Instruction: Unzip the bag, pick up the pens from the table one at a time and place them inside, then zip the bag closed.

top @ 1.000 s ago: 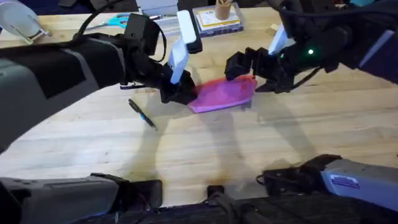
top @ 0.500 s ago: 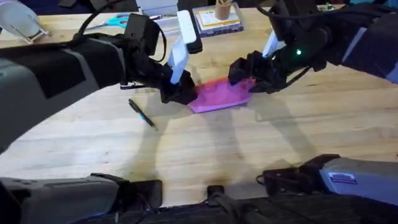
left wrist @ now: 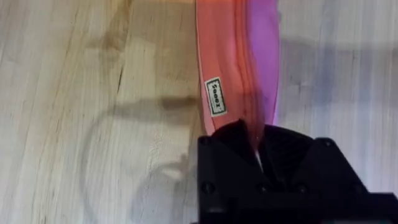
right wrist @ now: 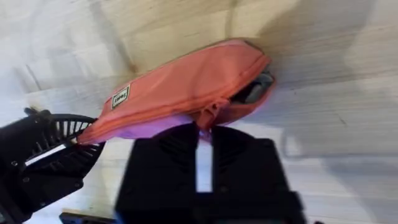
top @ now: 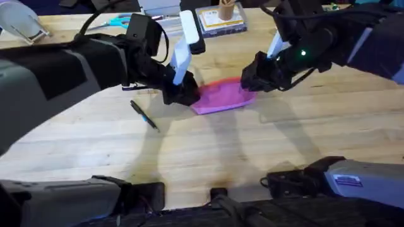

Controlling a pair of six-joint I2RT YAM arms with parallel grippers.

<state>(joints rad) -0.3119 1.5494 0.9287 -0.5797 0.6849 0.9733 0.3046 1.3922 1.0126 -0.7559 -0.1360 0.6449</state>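
bag (top: 221,96) sits mid-table, far side of centre, pink with the orange-red zipper edge up. left gripper (top: 183,94) is clamped on the bag's left end; in the left wrist view its fingers (left wrist: 236,140) pinch the fabric by the zipper. right gripper (top: 252,81) is at the right end, fingers closed on the zipper pull (right wrist: 208,118). one pen (top: 144,115) lies on the table (top: 252,151) left of the bag, well apart.

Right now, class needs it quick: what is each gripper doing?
Left gripper: closed on one end of the pink bag.
Right gripper: closed on the bag's zipper pull.
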